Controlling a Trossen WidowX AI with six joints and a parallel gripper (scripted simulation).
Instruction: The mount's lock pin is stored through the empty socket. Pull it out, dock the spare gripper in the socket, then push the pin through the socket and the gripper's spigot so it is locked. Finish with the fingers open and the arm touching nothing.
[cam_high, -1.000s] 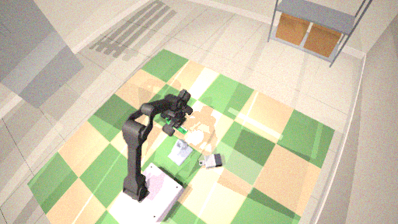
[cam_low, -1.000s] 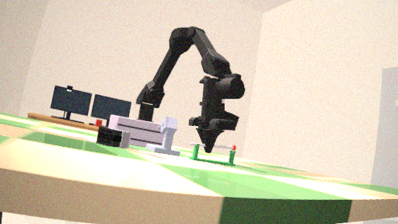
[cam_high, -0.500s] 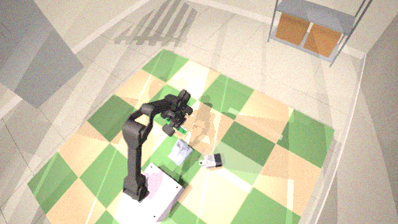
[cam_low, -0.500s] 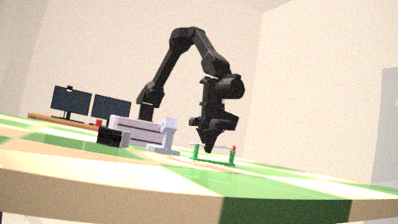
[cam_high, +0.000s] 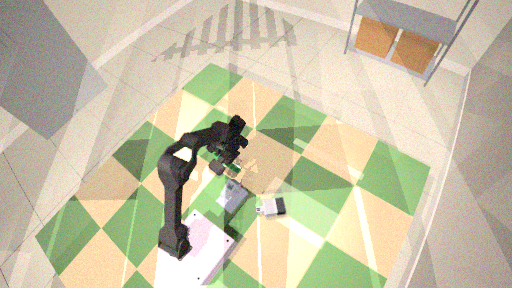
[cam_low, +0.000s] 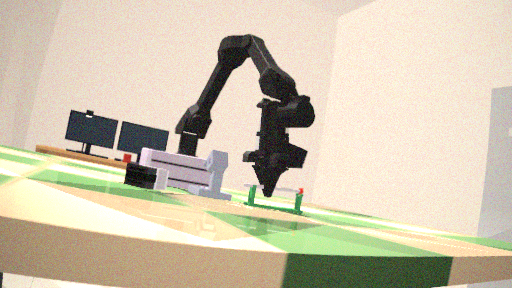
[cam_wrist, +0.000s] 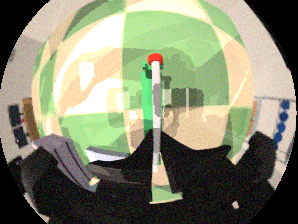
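Note:
My gripper (cam_low: 268, 194) (cam_wrist: 153, 131) points down, shut on the lock pin. The pin (cam_low: 289, 189) (cam_wrist: 157, 95) is a thin pale rod with a red head; it lies level at the tops of the two posts of the green rack (cam_low: 272, 207) (cam_wrist: 147, 105) (cam_high: 233, 168). Whether it rests on both posts is too small to tell. The grey mount (cam_high: 232, 196) (cam_low: 217, 172) stands between the rack and the arm's base, with no pin seen in it. The spare gripper (cam_high: 272, 206) (cam_low: 142, 176), pale with a black end, lies apart from the mount. The socket's inside is hidden.
The pale pinkish base block (cam_high: 212, 240) (cam_low: 175, 169) lies under the arm's foot, behind the mount. The arm (cam_high: 172, 200) (cam_low: 215, 82) arches over to the rack. Monitors (cam_low: 92, 129) and a shelf (cam_high: 407, 20) stand in the background.

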